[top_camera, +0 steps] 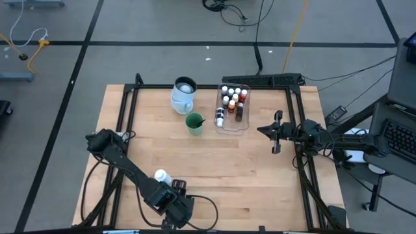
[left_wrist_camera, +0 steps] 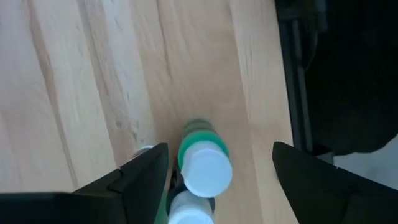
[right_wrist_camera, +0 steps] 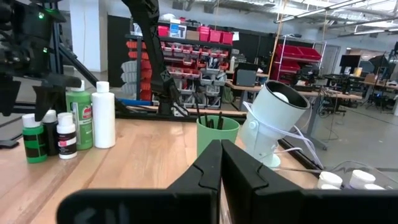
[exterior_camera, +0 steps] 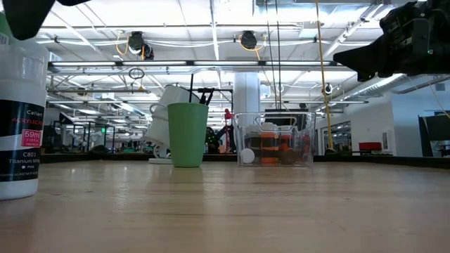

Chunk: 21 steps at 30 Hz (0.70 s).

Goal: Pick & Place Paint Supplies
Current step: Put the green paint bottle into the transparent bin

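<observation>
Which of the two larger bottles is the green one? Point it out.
The larger green bottle, the one with a red-marked label. Its neighbour, the larger white bottle, is white all over.

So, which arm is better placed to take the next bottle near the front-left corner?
The left. Its open gripper hangs right over the bottles there, while the right gripper is shut at the table's right side.

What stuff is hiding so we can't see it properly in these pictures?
- High view: the left pincer sits over the bottles by the near edge; only one white cap peeks out.
- High view: the tiny bottles in the clear tub are too small to tell their colours for sure.
- Low view: the white bottle is cut off by the picture's edge.
- Low view: the green cup covers part of the pale-blue jug.
</observation>
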Available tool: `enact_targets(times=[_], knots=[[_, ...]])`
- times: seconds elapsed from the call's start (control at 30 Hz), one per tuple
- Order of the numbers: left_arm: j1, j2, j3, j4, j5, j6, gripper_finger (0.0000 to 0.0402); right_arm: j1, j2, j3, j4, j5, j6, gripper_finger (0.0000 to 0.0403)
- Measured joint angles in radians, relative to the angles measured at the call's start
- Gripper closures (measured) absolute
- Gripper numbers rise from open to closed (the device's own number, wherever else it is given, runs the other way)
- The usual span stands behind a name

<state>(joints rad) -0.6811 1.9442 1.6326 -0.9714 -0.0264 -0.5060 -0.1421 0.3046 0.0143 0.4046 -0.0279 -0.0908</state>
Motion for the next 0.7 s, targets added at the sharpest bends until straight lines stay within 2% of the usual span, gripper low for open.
enact_targets(times=[0.23,0.57,0.7], knots=[[-0.001,0.000,-0.050,0.001,-0.006,0.036,0.0108,0.000,0.000,0.000,-0.003,0.000,-0.001,0.0401],[0.006,0.000,-0.052,0.003,-0.018,0.056,0.0109,0.000,0.000,0.000,-0.003,0.000,-0.003,0.0401],[0.006,0.000,-0.052,0.003,-0.006,0.089,0.0140,0.000,0.000,0.000,-0.003,0.000,-0.003,0.0401]])
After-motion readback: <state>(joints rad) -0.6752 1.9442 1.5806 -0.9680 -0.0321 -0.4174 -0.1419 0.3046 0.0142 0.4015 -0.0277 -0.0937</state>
